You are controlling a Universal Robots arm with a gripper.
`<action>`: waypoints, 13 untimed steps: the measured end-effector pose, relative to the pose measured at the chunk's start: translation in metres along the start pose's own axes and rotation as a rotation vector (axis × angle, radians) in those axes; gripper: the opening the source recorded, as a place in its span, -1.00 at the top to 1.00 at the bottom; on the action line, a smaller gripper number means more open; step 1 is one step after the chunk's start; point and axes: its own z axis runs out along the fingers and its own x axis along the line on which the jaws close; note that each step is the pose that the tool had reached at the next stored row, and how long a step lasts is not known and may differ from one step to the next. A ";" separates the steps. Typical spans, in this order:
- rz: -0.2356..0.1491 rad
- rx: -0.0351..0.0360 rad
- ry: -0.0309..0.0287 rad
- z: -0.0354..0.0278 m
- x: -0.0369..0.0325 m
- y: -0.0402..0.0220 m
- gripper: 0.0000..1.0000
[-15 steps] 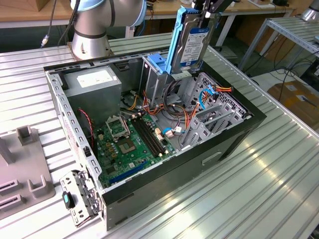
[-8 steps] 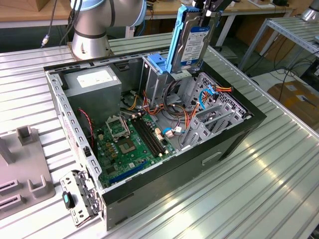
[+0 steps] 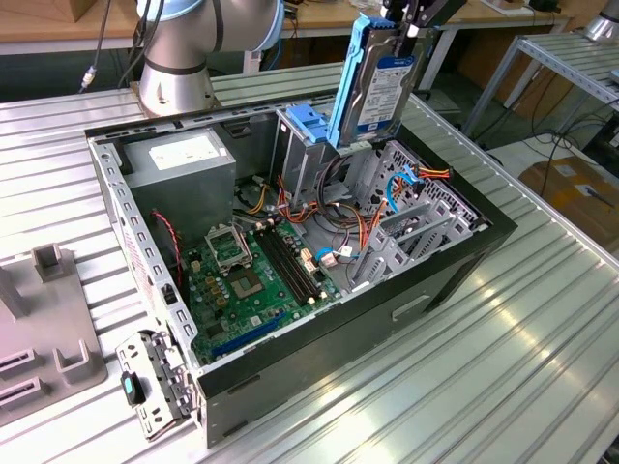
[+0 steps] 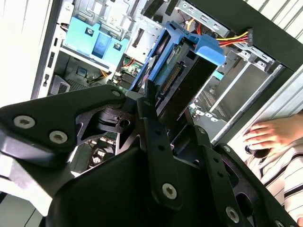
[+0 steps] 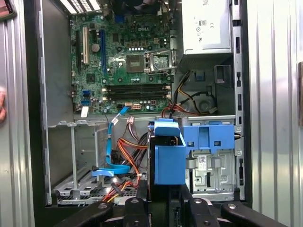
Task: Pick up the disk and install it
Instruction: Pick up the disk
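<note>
The disk [image 3: 384, 89] hangs upright above the open computer case [image 3: 455, 266], its white-and-blue label facing the exterior view's right and a blue side rail [image 3: 350, 82] along its edge. My gripper [image 3: 408, 31] is shut on the disk's upper end. In both wrist views the disk [image 4: 182, 71] [image 5: 168, 158] points edge-on down toward the case, beside the grey drive cage with the blue latch [image 3: 308, 121] [image 5: 208, 137]. Black fingers [image 4: 150, 101] clamp its sides.
Inside the case lie the motherboard [image 3: 247, 275], the grey power supply [image 3: 184, 159] and loose orange and blue cables [image 5: 125, 146]. A person's hand [image 4: 265, 135] rests beside the case. A grey fixture [image 3: 48, 319] stands at the exterior view's left. The arm's base [image 3: 179, 58] stands behind the case.
</note>
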 end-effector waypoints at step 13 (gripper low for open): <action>0.000 -0.0005 0.0025 -0.0010 0.0284 -0.0050 0.30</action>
